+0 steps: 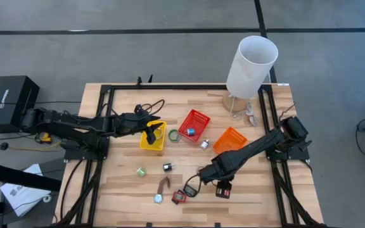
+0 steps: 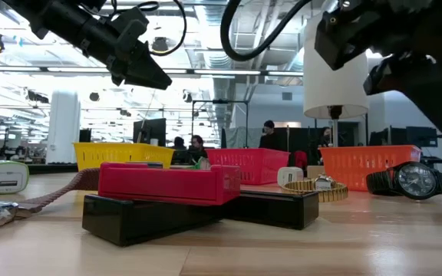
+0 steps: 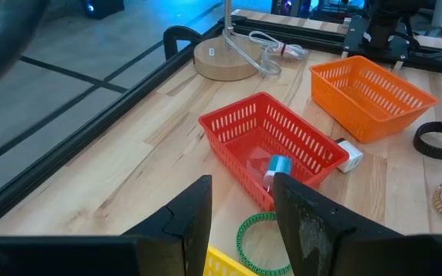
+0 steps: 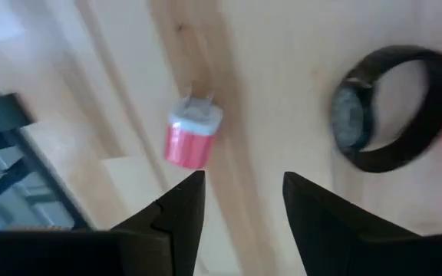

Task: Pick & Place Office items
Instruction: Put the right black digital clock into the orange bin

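Observation:
Small office items lie scattered on the wooden table (image 1: 246, 202): a green ring (image 1: 173, 135), a brown strap (image 1: 163, 185), a red-black square (image 1: 179, 197) and a black watch (image 4: 390, 107). A red-and-white plug (image 4: 192, 134) lies flat on the wood. My right gripper (image 4: 240, 207) hangs open above the table, pointing steeply down, with the plug and the watch beyond its fingertips and nothing between them. My left gripper (image 3: 244, 218) stands open and empty above the yellow basket (image 1: 152, 140), by the green ring (image 3: 263, 241).
A red basket (image 1: 194, 125) holds a blue item (image 3: 280, 163); an orange basket (image 1: 230, 139) sits to its right. A tall white lamp (image 1: 251, 66) stands at the far right on a wooden base (image 3: 225, 60). A black frame (image 1: 170, 87) edges the table.

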Controlling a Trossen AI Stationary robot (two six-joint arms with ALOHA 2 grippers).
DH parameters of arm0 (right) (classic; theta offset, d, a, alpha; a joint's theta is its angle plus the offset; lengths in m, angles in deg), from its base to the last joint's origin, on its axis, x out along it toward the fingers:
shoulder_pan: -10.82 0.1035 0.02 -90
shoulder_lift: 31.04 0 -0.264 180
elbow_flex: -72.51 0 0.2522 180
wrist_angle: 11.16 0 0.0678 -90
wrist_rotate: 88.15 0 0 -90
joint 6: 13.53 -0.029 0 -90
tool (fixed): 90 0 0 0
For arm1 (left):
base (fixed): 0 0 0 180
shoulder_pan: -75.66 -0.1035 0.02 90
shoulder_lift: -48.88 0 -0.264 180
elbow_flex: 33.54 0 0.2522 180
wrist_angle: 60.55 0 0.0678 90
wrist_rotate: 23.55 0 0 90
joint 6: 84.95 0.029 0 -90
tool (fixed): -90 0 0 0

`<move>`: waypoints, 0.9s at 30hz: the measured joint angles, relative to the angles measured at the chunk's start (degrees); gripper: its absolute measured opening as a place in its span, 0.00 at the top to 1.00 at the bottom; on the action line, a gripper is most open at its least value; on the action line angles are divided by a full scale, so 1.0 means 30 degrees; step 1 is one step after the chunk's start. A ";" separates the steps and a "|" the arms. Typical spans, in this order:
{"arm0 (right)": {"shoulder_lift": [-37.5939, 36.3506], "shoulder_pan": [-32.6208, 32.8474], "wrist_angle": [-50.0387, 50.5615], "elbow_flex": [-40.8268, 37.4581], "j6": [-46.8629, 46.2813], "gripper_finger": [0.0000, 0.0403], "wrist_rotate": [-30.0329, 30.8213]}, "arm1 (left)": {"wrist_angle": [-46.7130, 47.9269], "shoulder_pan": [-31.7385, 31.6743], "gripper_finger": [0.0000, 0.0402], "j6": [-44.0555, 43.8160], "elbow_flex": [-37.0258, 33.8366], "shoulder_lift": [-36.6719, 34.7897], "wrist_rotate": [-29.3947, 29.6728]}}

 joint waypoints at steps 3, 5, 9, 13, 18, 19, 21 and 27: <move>-0.0325 0.0121 0.1251 -0.0007 0.0105 0.58 0.1700 | -0.0381 0.0000 0.66 -0.0004 0.0004 0.0000 0.0003; -0.0683 0.0183 0.1985 0.0000 0.0053 0.58 0.2633 | -0.0860 0.0000 0.66 -0.0002 0.0007 0.0000 0.0009; -0.1533 0.0519 0.3037 -0.0007 -0.0355 0.58 0.3955 | -0.1735 0.0000 0.66 -0.0382 0.0022 0.0000 0.0007; -0.2589 0.0641 0.2388 -0.0007 -0.0653 0.58 0.4534 | -0.1750 0.0221 0.66 -0.2346 0.0022 0.0185 -0.0014; -0.3940 0.0765 0.1427 -0.0007 -0.0624 0.58 0.5370 | -0.1817 0.0306 0.66 -0.1538 0.0022 0.0189 -0.0024; -0.4212 0.0765 0.1133 -0.0007 -0.0657 0.58 0.5669 | -0.1823 0.0306 0.66 -0.1486 0.0022 0.0189 -0.0025; -0.4755 0.0849 0.0267 -0.0198 -0.0829 0.58 0.6450 | -0.1865 0.0334 0.66 -0.1545 0.0022 0.0189 -0.0048; -0.6850 0.1131 -0.3905 -0.3211 -0.1165 0.58 0.6846 | -0.2040 0.1432 0.66 -0.1561 0.0013 0.0557 -0.1109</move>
